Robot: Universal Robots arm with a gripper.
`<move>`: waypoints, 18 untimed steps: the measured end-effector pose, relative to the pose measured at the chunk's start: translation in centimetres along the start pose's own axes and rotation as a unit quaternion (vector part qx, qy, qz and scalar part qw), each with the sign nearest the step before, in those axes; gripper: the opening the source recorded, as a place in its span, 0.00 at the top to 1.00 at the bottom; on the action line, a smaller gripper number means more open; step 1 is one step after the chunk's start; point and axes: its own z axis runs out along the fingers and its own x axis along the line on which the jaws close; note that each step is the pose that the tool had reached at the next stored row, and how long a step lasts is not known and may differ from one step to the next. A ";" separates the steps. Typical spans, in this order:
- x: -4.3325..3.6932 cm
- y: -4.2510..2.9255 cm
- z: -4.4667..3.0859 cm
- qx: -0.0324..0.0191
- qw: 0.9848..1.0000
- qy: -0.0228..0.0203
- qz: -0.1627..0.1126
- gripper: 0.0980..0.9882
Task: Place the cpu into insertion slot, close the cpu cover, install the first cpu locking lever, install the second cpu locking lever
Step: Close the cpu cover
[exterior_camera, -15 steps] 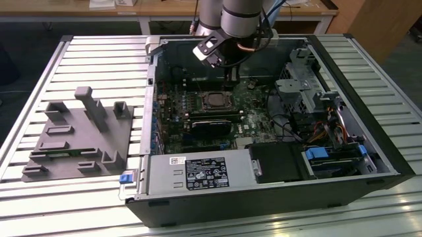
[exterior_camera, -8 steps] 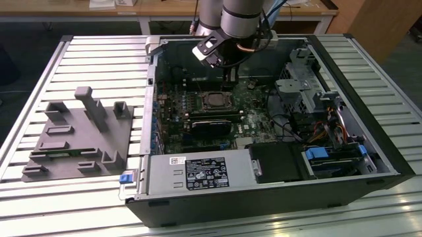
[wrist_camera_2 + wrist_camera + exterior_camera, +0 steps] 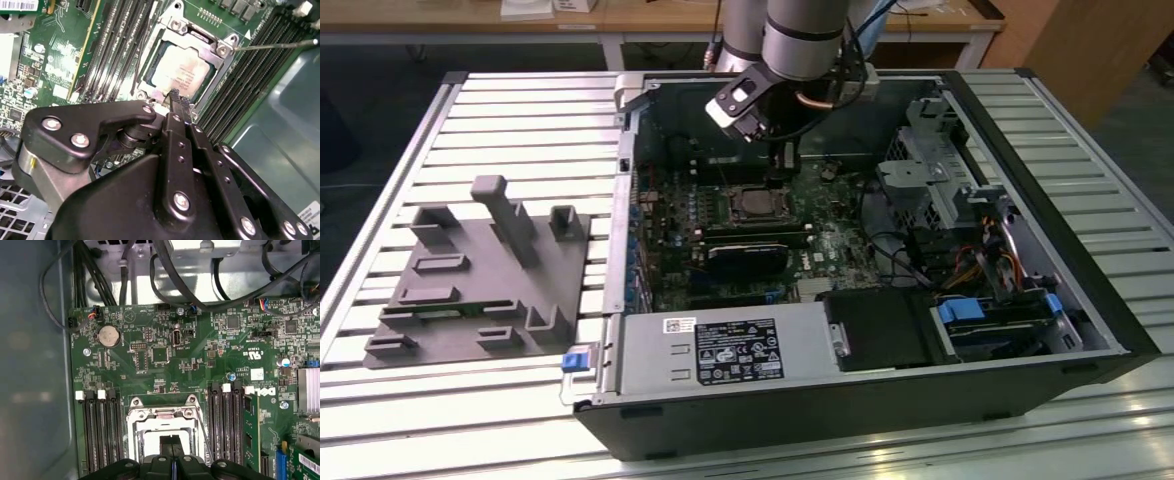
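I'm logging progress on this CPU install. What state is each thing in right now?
cpu: seated in the insertion slot.
cpu cover: looks lowered over the cpu.
locking lever: looks unlatched, rod sticking out over the memory slots.
gripper: shut, holding nothing, tips by the cover's edge.
computer case: side open.

Slatted metal table [image 3: 520, 110] is catching plenty of light, wooden desk [image 3: 654, 18] is sitting behind it, dark floor [image 3: 400, 60] is showing between them.
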 end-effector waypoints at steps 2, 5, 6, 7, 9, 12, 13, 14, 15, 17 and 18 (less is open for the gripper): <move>-0.02 0.00 0.02 0.000 1.000 -0.001 -0.014 0.99; -0.02 0.00 0.07 0.000 0.999 -0.002 -0.038 0.99; -0.02 0.00 0.08 0.000 0.999 -0.002 -0.046 0.99; -0.02 0.00 0.09 0.000 0.999 -0.002 -0.054 0.99; -0.02 0.00 0.11 0.001 0.997 -0.003 -0.072 0.99; -0.02 0.00 0.15 0.001 0.995 -0.004 -0.099 0.99; -0.02 0.00 0.16 0.001 0.994 -0.004 -0.108 0.99; -0.02 0.00 0.17 0.001 0.993 -0.005 -0.117 0.99; -0.02 0.00 0.17 0.001 0.992 -0.005 -0.126 0.99; -0.02 0.00 0.19 0.001 0.990 -0.006 -0.143 0.99; -0.02 0.00 0.20 0.001 0.988 -0.006 -0.153 0.99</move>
